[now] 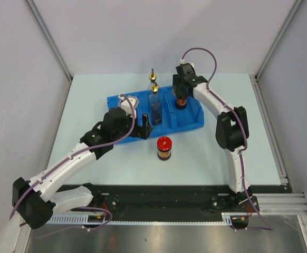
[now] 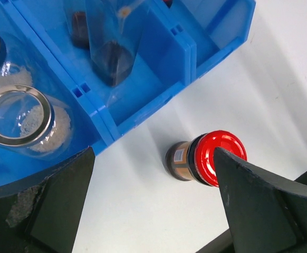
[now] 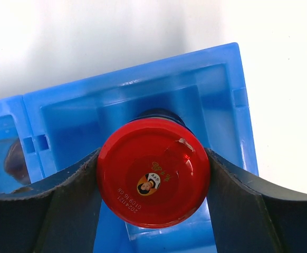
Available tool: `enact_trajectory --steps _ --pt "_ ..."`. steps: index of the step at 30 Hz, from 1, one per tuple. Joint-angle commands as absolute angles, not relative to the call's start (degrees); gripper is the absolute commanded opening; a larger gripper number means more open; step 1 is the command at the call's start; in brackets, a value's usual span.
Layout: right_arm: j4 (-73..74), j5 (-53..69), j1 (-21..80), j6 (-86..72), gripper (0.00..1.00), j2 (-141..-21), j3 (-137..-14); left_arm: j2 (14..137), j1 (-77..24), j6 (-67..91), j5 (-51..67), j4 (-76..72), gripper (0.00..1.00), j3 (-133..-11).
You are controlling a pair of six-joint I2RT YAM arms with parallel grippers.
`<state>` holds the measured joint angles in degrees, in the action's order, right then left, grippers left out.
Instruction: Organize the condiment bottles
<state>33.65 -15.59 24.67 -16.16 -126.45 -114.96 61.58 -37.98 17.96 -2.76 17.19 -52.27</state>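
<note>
The right end effector (image 3: 153,157) clasps a red-lidded dark glass jar (image 3: 153,182) in the right compartment of a blue three-compartment plastic tray (image 1: 193,124). The left end effector (image 2: 153,174) hangs wide open, holding nothing, over the tray's front-left edge. A second red-lidded jar (image 1: 164,148) stands on the pale tabletop (image 1: 90,100) just in front of the tray.

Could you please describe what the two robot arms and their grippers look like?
The left arm and right arm have white links with black joint housings, and a purple cable loops along each. The gripper fingers are broad, black and matte, with scuffed edges.
</note>
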Motion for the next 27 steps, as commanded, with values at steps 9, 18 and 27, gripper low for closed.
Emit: enact_trajectory --steps 9,18,27 --pt "31.5 -17.0 24.7 -15.6 1.00 -125.2 -119.3 63.8 -41.6 17.2 -2.7 17.5 1.00 -54.1" --pt "29.4 -17.4 24.7 -17.0 1.00 -112.7 -111.5 64.4 -44.8 16.4 -2.8 16.9 1.00 -53.3" --pt "29.9 -16.5 24.5 -19.4 1.00 -94.1 -93.4 69.2 -49.0 16.8 -4.5 14.6 1.00 -53.1"
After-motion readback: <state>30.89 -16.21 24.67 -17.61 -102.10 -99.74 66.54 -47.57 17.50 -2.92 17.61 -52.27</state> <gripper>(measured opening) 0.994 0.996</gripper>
